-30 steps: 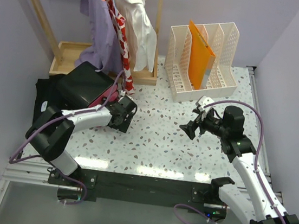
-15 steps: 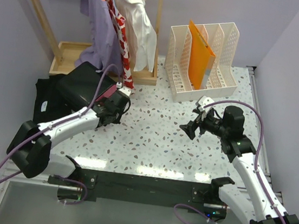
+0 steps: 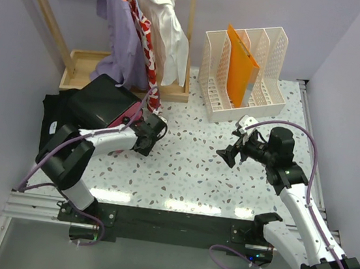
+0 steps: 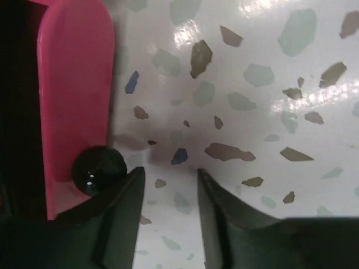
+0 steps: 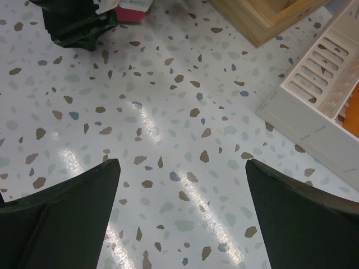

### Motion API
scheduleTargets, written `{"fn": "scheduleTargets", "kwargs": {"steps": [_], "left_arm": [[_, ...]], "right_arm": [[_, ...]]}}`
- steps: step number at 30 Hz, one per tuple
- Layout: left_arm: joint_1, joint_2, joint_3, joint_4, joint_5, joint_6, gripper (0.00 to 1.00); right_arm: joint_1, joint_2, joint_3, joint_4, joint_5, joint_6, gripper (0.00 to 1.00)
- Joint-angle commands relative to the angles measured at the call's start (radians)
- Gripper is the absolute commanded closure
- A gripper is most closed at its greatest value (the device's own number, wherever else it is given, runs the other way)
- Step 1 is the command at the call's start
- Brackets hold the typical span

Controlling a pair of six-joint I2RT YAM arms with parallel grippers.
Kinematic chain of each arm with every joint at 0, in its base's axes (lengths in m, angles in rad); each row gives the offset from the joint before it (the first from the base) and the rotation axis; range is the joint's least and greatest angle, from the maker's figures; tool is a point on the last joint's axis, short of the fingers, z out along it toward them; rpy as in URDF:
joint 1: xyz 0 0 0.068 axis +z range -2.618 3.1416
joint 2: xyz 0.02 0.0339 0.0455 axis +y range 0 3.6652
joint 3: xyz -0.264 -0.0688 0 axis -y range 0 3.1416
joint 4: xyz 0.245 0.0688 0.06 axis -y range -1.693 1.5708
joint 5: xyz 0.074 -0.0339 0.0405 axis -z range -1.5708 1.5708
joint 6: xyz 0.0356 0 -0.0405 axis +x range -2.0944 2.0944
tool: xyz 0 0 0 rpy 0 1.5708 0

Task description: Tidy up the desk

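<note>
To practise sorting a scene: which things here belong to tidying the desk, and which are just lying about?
Job: desk, left gripper, right gripper, probably black-and-pink case.
Lying about, it seems: file rack, orange folder, hanging clothes, wooden tray.

The big flat white desk point(image 3: 189, 168) has little grey, brown and blue spots all over it, like tiny stones. It lies level and shines where the lights hit it. A black strip runs along its front edge. The tall cream file rack point(image 3: 243, 73) stands on its back part. The bare spotted top spreads out in front of that rack and to its left.
</note>
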Motion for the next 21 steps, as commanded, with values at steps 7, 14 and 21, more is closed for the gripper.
{"fn": "scheduleTargets", "kwargs": {"steps": [7, 14, 21], "left_arm": [[-0.002, 0.028, 0.08, -0.018, -0.15, -0.005, 0.38], [-0.018, -0.128, 0.039, -0.018, 0.067, 0.024, 0.39], [-0.02, -0.549, -0.088, 0.034, 0.263, -0.026, 0.2]], "right_arm": [[-0.006, -0.018, -0.001, 0.018, -0.022, -0.012, 0.01], [-0.007, -0.018, 0.0, 0.011, -0.008, -0.02, 0.01], [-0.032, -0.034, 0.025, -0.024, 0.064, -0.046, 0.01]]}}
